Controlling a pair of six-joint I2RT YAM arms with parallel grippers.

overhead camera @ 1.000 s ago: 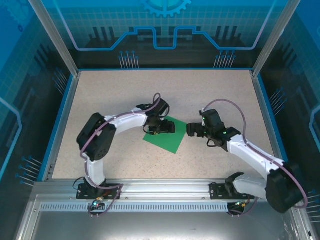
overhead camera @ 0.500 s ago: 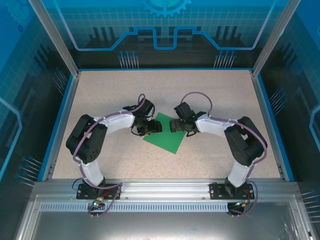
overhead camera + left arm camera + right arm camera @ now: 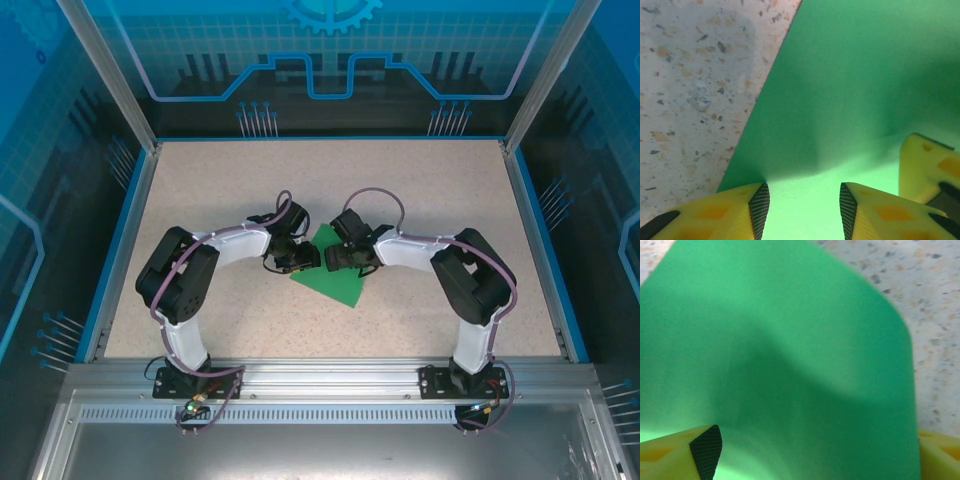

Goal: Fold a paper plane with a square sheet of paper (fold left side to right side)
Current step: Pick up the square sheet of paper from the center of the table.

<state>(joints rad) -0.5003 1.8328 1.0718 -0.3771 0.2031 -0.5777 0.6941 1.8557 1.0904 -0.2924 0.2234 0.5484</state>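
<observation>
The square sheet of paper point(image 3: 336, 285) is bright green and lies as a diamond on the speckled table point(image 3: 430, 190). My left gripper point(image 3: 301, 258) is low over its left corner. In the left wrist view its fingers point(image 3: 760, 209) stand apart, with the green sheet point(image 3: 855, 90) under the gap point(image 3: 803, 212). My right gripper point(image 3: 341, 258) is over the right corner, facing the left one. Its jaws are wide open point(image 3: 822, 460) astride the sheet point(image 3: 780, 340), which looks bowed there. A yellow finger point(image 3: 925, 165) of the right gripper shows beside the left one. The paper plane is out of view.
Blue rails and clear panels wall the table on the left point(image 3: 118, 250), back and right point(image 3: 540, 250). An aluminium frame point(image 3: 320, 385) carrying both arm bases runs along the near edge. Bare speckled tabletop point(image 3: 695, 90) borders the sheet.
The right arm has swung left from beside the sheet onto its right corner. The left gripper has slid a little left, and its jaws have narrowed.
</observation>
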